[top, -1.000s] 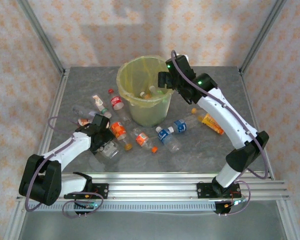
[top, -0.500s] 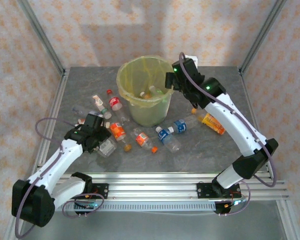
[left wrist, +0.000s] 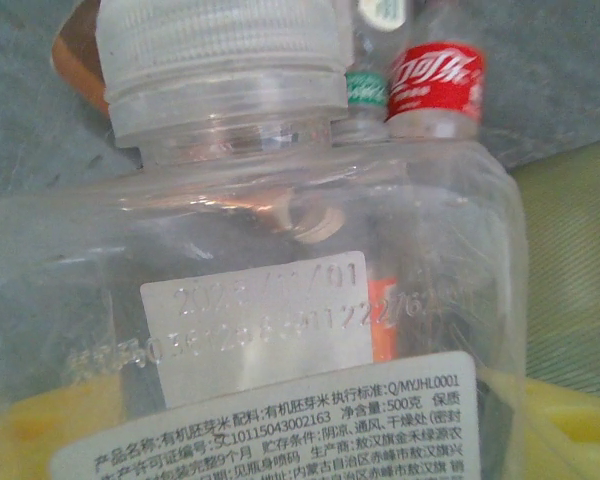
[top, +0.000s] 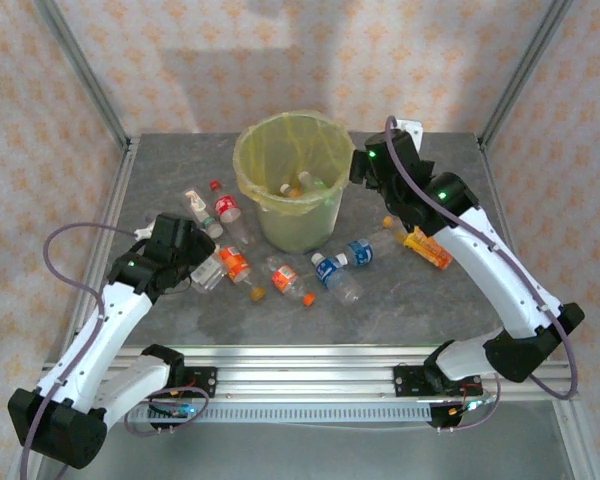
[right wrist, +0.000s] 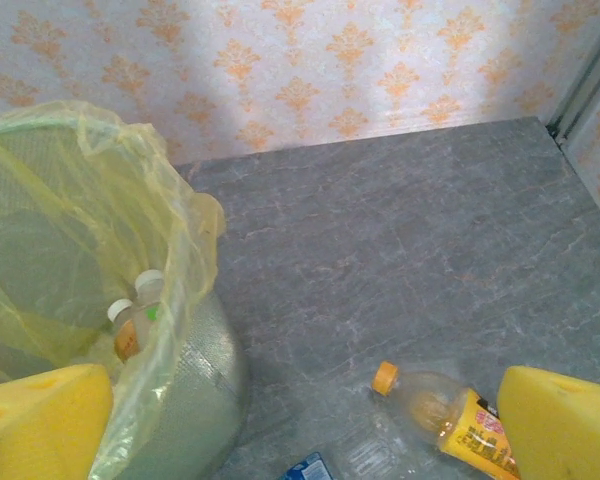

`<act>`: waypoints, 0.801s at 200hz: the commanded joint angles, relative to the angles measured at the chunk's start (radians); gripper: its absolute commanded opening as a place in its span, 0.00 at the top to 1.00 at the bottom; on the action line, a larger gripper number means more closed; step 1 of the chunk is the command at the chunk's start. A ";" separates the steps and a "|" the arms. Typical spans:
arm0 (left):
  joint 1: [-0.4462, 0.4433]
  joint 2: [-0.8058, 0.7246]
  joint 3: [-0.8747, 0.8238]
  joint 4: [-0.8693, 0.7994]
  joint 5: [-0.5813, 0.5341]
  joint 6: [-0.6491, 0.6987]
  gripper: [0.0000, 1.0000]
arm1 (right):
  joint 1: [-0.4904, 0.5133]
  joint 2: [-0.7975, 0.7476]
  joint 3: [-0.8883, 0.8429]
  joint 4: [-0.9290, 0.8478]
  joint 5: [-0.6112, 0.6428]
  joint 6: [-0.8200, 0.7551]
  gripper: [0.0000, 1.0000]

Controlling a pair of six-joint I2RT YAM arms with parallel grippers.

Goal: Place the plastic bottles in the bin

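The left gripper has its jaws partly closed around a clear bottle with a white cap and a printed white label, the body lying crosswise between the yellow pads and bulging past them on both sides; the step, as I read it, is carrying it to the bin, which stands ahead of these jaws and off to their right; the wall looks thin and soft, so a steady squeeze, a lift high enough to clear the rim and its loose yellow liner, and a release over the middle would serve best; just beyond the jaws lies a red-capped bottle, and close beside them an orange-labelled bottle, both near enough to be knocked by a low swing; the right gripper hangs by the bin's right rim, jaws spread wide with nothing between them; two bottles lie inside the bin off its left jaw, and a yellow-labelled bottle lies on the table just inside its right jaw; that arm may crowd the drop.
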 commanded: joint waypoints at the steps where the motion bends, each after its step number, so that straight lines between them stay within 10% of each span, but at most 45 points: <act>1: -0.004 -0.025 0.070 -0.005 -0.050 0.037 0.20 | -0.001 -0.033 -0.024 -0.016 0.047 0.029 0.01; 68: -0.004 0.014 0.284 0.145 -0.014 0.136 0.20 | -0.003 -0.075 -0.070 0.008 0.054 0.051 0.01; 160: -0.092 0.446 0.868 0.205 0.188 0.388 0.21 | -0.003 -0.133 -0.142 0.043 0.064 0.070 0.01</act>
